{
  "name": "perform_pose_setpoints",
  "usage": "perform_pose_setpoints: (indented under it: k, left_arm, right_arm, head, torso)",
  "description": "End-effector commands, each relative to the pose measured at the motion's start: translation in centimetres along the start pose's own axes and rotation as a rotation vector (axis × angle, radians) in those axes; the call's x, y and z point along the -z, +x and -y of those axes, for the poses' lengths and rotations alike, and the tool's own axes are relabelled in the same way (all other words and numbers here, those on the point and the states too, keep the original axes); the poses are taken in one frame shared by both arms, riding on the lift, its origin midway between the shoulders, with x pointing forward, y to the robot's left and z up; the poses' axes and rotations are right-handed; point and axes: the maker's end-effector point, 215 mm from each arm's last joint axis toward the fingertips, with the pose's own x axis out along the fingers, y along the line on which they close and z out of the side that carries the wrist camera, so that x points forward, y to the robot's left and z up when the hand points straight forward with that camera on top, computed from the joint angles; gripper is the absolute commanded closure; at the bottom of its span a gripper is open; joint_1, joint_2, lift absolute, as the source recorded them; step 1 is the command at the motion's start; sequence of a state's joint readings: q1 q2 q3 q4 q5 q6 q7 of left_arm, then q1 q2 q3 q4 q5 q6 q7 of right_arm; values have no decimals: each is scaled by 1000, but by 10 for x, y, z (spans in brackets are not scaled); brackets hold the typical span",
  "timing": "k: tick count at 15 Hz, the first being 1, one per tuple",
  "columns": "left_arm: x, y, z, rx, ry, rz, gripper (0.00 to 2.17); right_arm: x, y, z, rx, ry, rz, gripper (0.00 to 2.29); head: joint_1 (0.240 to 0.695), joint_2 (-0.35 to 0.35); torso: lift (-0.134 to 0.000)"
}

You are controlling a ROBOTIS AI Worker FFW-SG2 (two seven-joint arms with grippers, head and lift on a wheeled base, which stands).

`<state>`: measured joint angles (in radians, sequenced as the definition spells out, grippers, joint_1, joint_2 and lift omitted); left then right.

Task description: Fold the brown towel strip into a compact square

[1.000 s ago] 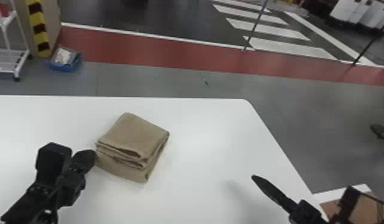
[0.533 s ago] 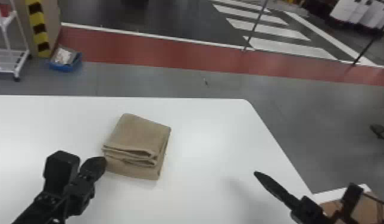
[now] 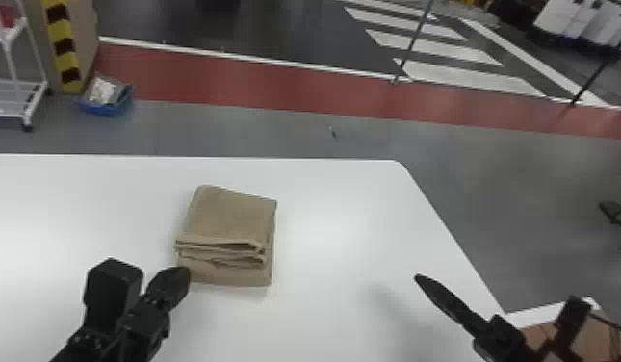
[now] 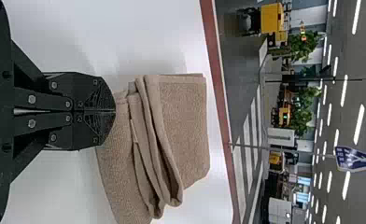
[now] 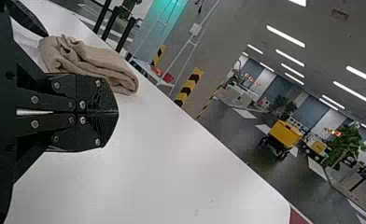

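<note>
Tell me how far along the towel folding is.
The towel looks mostly folded, layers stacked squarely. Nothing is in hand: the left gripper is shut by the towel's near left corner, the right gripper shut farther right. Remaining, perhaps: evening the bottom layer, which juts out nearest.

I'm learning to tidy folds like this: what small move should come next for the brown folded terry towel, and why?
Probably a light forward nudge by the black two-fingered left gripper against the near edge of the brown folded terry towel. Its fingers are shut beside the near left corner, and the bottom layer juts out past the stacked folds toward the robot.
</note>
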<state>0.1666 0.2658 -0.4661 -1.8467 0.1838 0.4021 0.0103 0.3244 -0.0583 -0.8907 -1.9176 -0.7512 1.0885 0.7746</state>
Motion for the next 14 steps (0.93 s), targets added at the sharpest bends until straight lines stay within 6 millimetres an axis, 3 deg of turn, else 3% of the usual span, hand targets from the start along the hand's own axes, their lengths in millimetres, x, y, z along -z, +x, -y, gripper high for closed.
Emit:
perform_pose_setpoints:
  k: [1,3,6,9,14]
  left_arm:
    - [-4,-3,5,7,-4,8,2057]
    - [-13,-5,-3,-11,-4,25,2057]
    - [-33,2,-34,-84,22,76,2057]
    - [-21,17,-49,-117,67,30,2057]
    - [-10,19,-45,-109,84,-12,2057]
  right_arm:
    - [-1,4,-3,-8,-2,-1,2017]
    - [0,7,-6,-17,3,-7,2013]
    - [0,8,-10,-22,2,-13,2013]
    - [1,9,-11,-23,2,-13,2013]
    - [-3,7,-11,-22,-4,-5,2013]
  head:
    - [695,-350]
    - [695,-350]
    - [695,-350]
    - [695,-350]
    - [695,-350]
  torso:
    - [-124]
    - [-124]
    - [-124]
    - [-124]
    - [-124]
